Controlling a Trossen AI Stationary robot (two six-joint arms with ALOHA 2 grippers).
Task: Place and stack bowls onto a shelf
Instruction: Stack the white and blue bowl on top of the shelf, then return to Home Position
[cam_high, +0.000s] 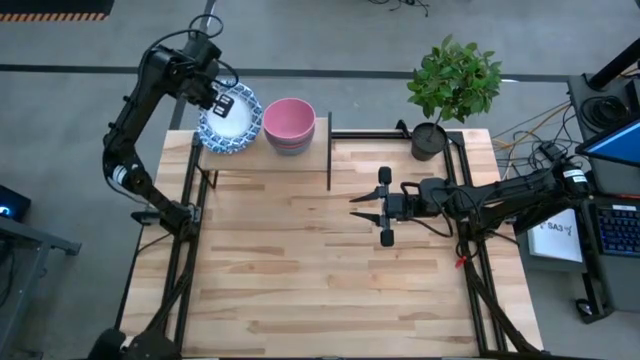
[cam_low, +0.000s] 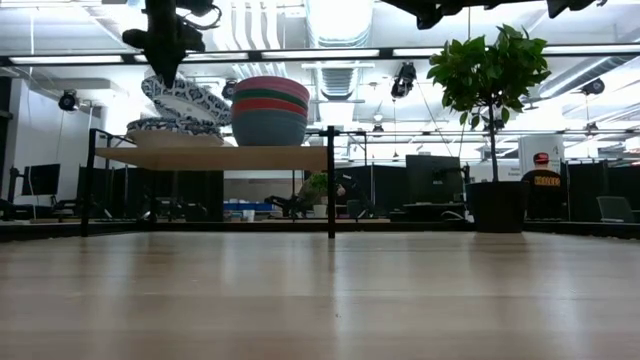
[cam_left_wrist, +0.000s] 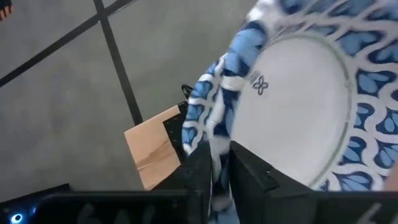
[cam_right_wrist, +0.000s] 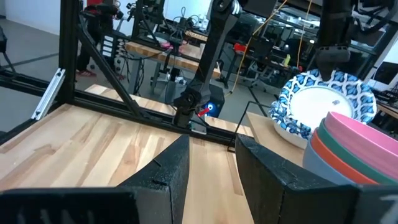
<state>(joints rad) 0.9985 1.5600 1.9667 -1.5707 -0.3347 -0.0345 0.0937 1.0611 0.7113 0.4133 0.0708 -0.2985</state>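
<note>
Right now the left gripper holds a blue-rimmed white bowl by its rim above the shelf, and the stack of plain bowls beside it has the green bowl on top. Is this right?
Not quite. The top of the stack is the pink bowl, as the high view shows; the green one lies lower. The rest stands: the left gripper pinches the rim of the white bowl above the shelf.

**Shelf carries 2 bowl stacks above the wooden table**

The shelf (cam_low: 215, 157), a light-wood board on a black frame, stands at the far left of the table (cam_high: 330, 270). On its left half sits a stack of white, blue-rimmed bowls (cam_high: 231, 119), the top one tilted on edge. Just beside it on the right half is a nested stack of 4 plain bowls (cam_low: 270, 111), pink uppermost. A potted plant (cam_high: 452, 90) stands on the table's far right corner.
</note>
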